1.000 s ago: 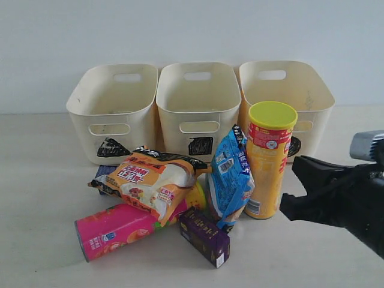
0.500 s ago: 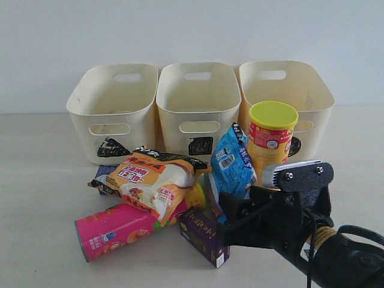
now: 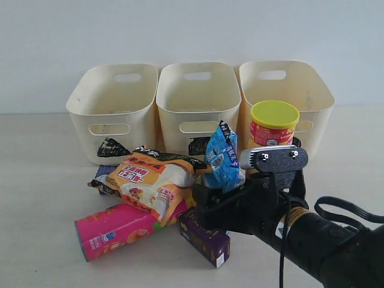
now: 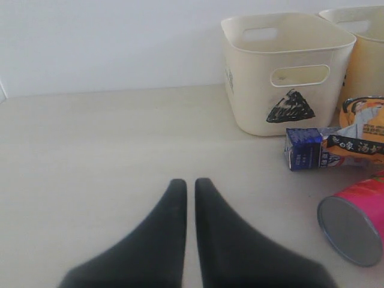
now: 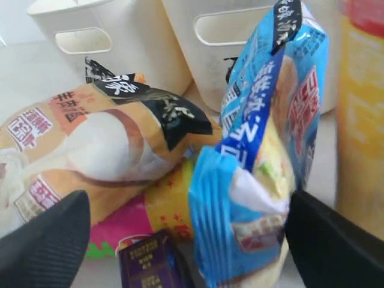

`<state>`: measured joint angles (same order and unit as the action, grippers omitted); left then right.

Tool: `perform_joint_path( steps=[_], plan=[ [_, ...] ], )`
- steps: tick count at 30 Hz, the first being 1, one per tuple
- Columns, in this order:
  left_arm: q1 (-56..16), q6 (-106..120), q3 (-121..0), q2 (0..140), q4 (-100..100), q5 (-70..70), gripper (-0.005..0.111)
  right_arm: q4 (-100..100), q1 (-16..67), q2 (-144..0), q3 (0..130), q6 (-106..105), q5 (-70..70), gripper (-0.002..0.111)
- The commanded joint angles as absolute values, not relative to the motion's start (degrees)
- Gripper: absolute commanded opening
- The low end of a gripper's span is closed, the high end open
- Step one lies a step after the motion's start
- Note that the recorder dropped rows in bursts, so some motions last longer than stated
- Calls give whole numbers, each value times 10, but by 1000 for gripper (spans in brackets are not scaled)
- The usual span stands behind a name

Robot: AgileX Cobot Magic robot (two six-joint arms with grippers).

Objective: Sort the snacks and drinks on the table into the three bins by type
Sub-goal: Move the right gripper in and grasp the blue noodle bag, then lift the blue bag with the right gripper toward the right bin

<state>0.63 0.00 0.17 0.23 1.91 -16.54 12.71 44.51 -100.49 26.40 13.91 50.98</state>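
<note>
Left gripper (image 4: 189, 186): jaws pressed together and holding nothing, over bare table (image 4: 90, 150), well apart from the middle bin (image 3: 198, 99).
Triangle bin (image 3: 113, 114): touching the middle bin's left side, upright.
Pink chip tube (image 3: 114, 231): lying on its side, in front of the middle bin and to its left.
Milk carton (image 4: 305, 149): on its side, front-left of the middle bin, partly under the orange-white bag (image 3: 153, 180).
Orange-white bag: lies just in front of the middle bin, resting across the pink chip tube.
Purple carton (image 3: 204, 237): lying in front of the middle bin, nearer the camera than the bags.
Blue bag (image 3: 222, 159): upright at the middle bin's front right corner, between the right gripper's spread fingers.
Right gripper (image 5: 189, 237): jaws wide apart, one finger on either side of the blue bag, no grip visible.
Yellow chip tube (image 3: 274, 123): upright, front-right of the middle bin.
Circle bin (image 3: 285, 90): touching the middle bin's right side.
</note>
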Motion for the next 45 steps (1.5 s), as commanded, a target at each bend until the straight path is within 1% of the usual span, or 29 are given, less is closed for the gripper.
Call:
perform_joint_path(
  steps=[1,9,11,14,21,28,29,32,33,36,37,38,40,41,42,45],
  plan=[
    [7,0,0,0,19,-163,4,128,445,-1006,281,124,490,79],
    [7,0,0,0,19,-163,4,171,445,-1006,284,73,496,79],
    [7,0,0,0,19,-163,4,171,445,-1006,296,64,482,79],
    [7,0,0,0,19,-163,4,171,445,-1007,330,50,421,79],
    [7,0,0,0,19,-163,4,164,445,-1007,340,44,394,79],
    [7,0,0,0,19,-163,4,164,445,-1093,396,39,384,79],
    [7,0,0,0,19,-163,4,164,445,-1100,407,39,377,78],
    [7,0,0,0,19,-163,4,164,445,-1104,414,39,379,65],
    [7,0,0,0,19,-163,4,176,445,-1104,414,22,382,56],
    [7,0,0,0,19,-163,4,211,445,-1104,414,-13,382,53],
    [7,0,0,0,19,-163,4,220,445,-1104,414,-17,381,50],
    [7,0,0,0,19,-163,4,225,445,-1104,414,-20,380,43],
    [7,0,0,0,19,-163,4,227,445,-1104,414,-20,379,22],
    [7,0,0,0,19,-163,4,227,445,-1104,414,-20,379,8],
    [7,0,0,0,19,-163,4,228,445,-1104,414,-18,380,0],
    [7,0,0,0,19,-163,4,228,445,-1104,414,-18,383,0]
  ],
)
